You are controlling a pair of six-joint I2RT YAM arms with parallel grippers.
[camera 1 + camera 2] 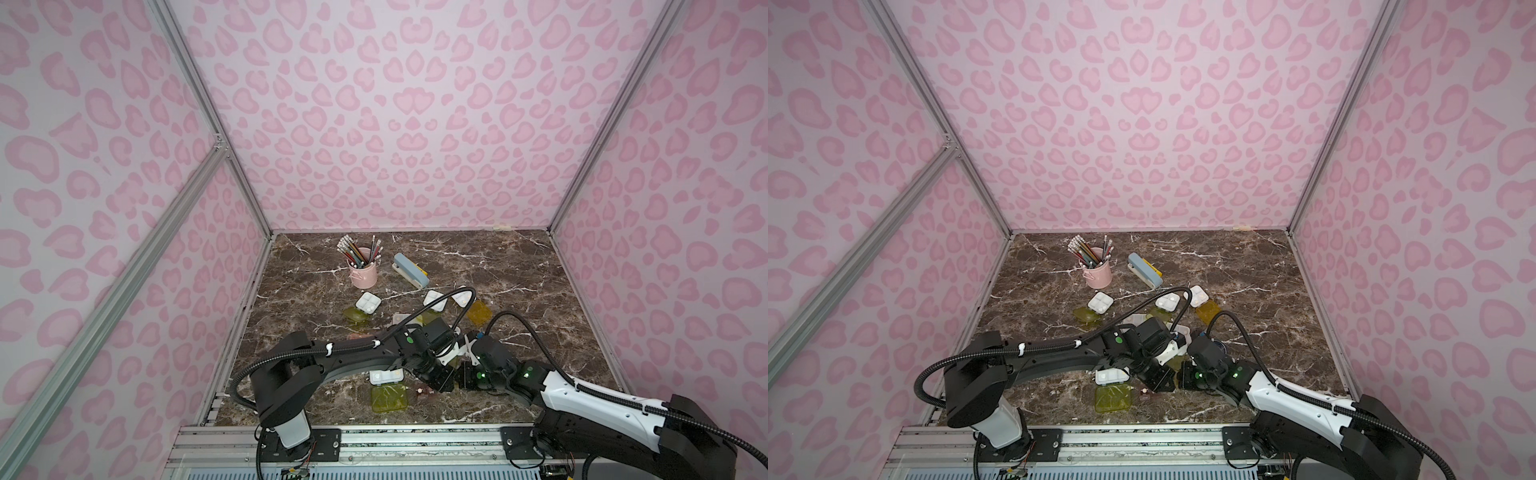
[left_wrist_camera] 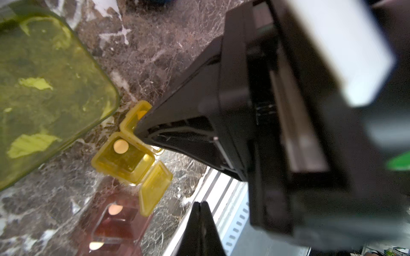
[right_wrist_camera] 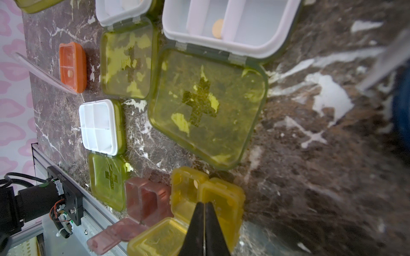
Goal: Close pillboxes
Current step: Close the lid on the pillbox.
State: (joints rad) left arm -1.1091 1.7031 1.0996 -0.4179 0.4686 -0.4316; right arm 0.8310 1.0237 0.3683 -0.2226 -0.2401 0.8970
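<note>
Plastic looks light and skittish; left fingers (image 2: 195,230) and right fingers (image 3: 196,226) are pinched together, empty, so push the yellow pillbox (image 3: 221,195) lid near its free edge.

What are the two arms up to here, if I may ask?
Both arms meet at the small yellow pillbox near the front of the table. The right gripper, shut, has its tips against one raised flap; the left gripper, also shut, hovers beside it. The large green-lidded pillbox lies open.

Open pillboxes (image 1: 1100,302) (lime-lidded) on tabletop (image 1: 1246,266)
</note>
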